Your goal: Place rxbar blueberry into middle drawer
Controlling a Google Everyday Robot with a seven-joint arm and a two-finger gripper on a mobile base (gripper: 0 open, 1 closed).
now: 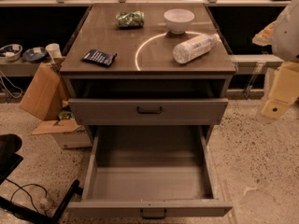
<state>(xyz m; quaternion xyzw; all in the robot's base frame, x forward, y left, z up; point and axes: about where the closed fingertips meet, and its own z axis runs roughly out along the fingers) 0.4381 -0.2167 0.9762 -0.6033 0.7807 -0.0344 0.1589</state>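
The rxbar blueberry [99, 57], a dark flat packet with white lettering, lies on the cabinet top near its front left corner. The middle drawer [149, 183] is pulled far out below, with a deep grey tray that holds nothing and a dark handle on its front. My gripper [276, 107] is at the right edge of the view. It hangs beside the cabinet above the level of its top, well away from the bar, with nothing seen in it.
A green shiny snack bag [130, 19], a white bowl [179, 20] and a white plastic bottle [194, 48] lying on its side share the cabinet top [154, 55]. A shallower drawer [149, 110] sits slightly out above. Cardboard boxes [44, 94] stand on the floor at left.
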